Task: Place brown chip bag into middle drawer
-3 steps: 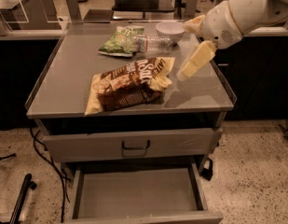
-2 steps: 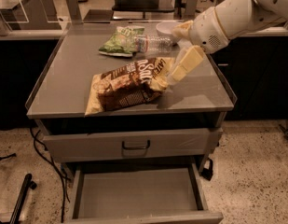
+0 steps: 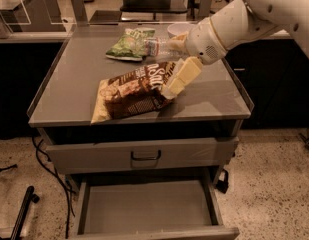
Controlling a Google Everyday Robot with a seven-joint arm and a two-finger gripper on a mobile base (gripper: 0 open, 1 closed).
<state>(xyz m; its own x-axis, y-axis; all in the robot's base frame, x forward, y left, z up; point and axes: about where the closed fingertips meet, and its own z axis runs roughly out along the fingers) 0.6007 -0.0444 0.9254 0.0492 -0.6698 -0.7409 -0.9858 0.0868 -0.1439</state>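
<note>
The brown chip bag (image 3: 134, 91) lies flat near the front of the grey cabinet top (image 3: 74, 84), with its pale yellow end toward the front left. My gripper (image 3: 173, 68) is at the bag's right end, over the top's middle right. It is open. Its lower cream finger (image 3: 183, 76) is above the bag's right end, and the upper finger (image 3: 177, 40) is further back by a bottle. The middle drawer (image 3: 146, 206) is pulled open below, with a bare grey floor.
A green chip bag (image 3: 128, 44), a clear bottle (image 3: 156, 46) and a white bowl (image 3: 175, 29) sit at the back of the top. A shut drawer front with a dark handle (image 3: 144, 155) is above the open drawer. Cables (image 3: 44, 156) lie on the floor at left.
My gripper has moved left and down, from above the top's right side to the right end of the brown chip bag. The bag has not moved.
</note>
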